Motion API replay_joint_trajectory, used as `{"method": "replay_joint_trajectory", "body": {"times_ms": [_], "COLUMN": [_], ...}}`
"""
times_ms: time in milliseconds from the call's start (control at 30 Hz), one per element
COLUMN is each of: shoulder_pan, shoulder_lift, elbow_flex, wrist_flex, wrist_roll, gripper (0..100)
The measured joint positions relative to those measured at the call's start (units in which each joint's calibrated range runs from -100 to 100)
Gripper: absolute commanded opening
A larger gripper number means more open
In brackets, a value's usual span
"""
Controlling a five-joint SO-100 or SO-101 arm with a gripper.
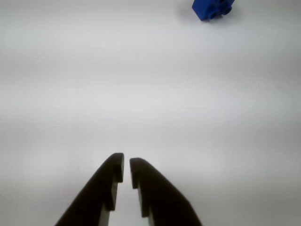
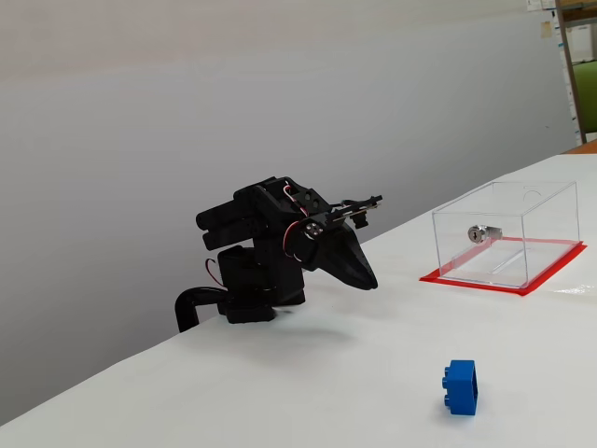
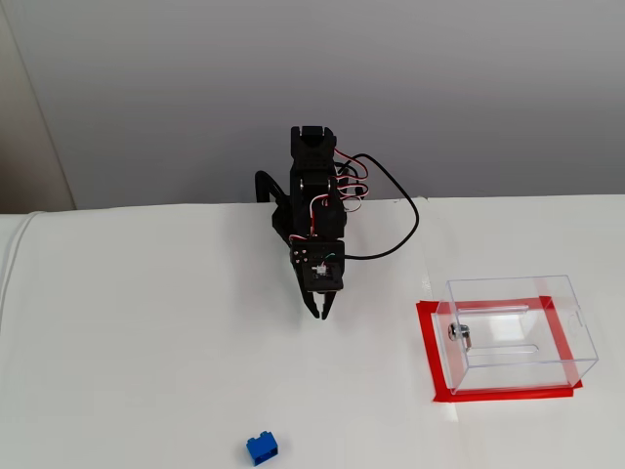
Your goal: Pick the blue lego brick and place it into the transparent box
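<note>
**One brick, one box, one arm, nothing grabbed yet**

So there's exactly one blue lego brick (image 3: 262, 447) sitting on the white table (image 3: 146, 342), and it's lying on its side with the studs facing sideways instead of up. In the higher fixed view it's down near the bottom edge, at roughly 7 o'clock from the gripper (image 3: 320, 314) and well apart from it. In the wrist view the brick (image 1: 212, 10) is poking in at the top, at about 1 o'clock from the fingertips, with a lot of bare table in between.

One transparent box (image 3: 516, 332) too, sitting on its red base with one little silver lock (image 3: 459, 333) on the wall facing the arm. It's at around 3 to 4 o'clock from the gripper in that same fixed view, and I'm not seeing anything in it. The brick is well apart from the box, over at the box's 8 o'clock.

One black arm (image 2: 270, 247), folded down low with the gripper (image 2: 368, 283) pointing toward the table. Its two fingers are sitting nearly together with just a thin slit between the tips in the wrist view (image 1: 126, 165), and they aren't gripping anything.
</note>
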Motion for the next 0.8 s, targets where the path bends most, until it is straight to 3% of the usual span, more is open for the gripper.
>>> {"method": "replay_joint_trajectory", "body": {"times_ms": [533, 800], "shoulder_pan": [-3.3, -6.4], "shoulder_lift": [0.0, 0.0], "elbow_flex": [0.0, -2.8], "wrist_flex": [0.0, 6.4], "wrist_roll": [0.0, 0.0], "gripper": [2, 1]}}
